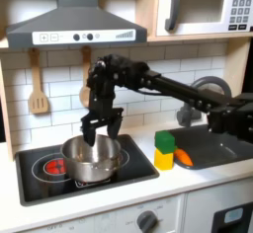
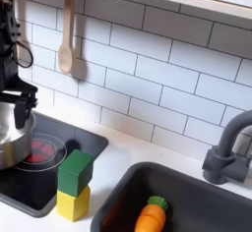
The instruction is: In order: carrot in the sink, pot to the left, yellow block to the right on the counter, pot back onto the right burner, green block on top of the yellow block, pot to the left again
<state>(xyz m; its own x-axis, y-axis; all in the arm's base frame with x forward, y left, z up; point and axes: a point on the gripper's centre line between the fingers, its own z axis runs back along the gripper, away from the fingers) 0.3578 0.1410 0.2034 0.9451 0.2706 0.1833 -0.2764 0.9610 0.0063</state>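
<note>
Last step in hand, I judge: drag pot (image 1: 93, 159) left again. Pot mid-cooktop (image 1: 40, 173), my gripper (image 1: 101, 131) just above its rim, jaws apart, gripping nothing. Next: lower, hook rim, pull toward cooktop's left edge. Green block (image 1: 164, 141) atop yellow block (image 1: 164, 159) at sink's (image 2: 197, 192) left rim; carrot (image 2: 150, 217) in sink. Nothing blocks path.

Pot (image 1: 93, 159) shiny polished steel; cooktop panel (image 2: 59, 143) glossy black; wall tiles (image 2: 167, 74) glazed white; spoon (image 2: 65, 34) wooden.
</note>
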